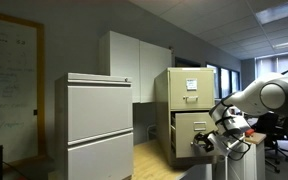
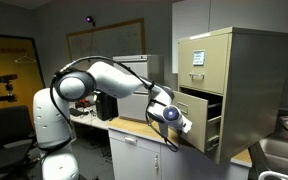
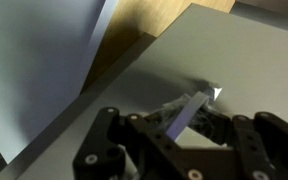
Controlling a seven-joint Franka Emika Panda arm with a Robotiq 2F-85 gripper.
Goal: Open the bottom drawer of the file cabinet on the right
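Claw [image 3: 184, 122] looks clamped on the small silver handle [image 3: 191, 112] in the wrist view, with dark fingers [image 3: 149, 128] on both sides of the bar; the fingertips themselves are hidden. Both exterior views show the claw [image 1: 206, 143] [image 2: 176, 120] right up against the front of the bottom drawer [image 1: 187, 128] [image 2: 212, 125].

The drawer is pulled partway out of the file cabinet [image 1: 164, 90] [image 2: 249, 70], with a dark gap above the drawer box. The upper drawer [image 1: 190, 85] [image 2: 198, 58] is flush shut and has a white label card on its front. In the wrist view the drawer front [image 3: 134, 70] fills most of the frame as a flat grey-tan panel seen at a slant.

The file cabinet stands right of the wider light-grey two-drawer cabinet [image 1: 99, 120], near it but apart, and a tall white cupboard [image 1: 134, 55] sits behind and between the two. A whiteboard [image 1: 9, 80] hangs on the far left wall. In an exterior view the arm [image 2: 104, 75] arcs over from its white base [image 2: 54, 130] on the left toward the drawer.
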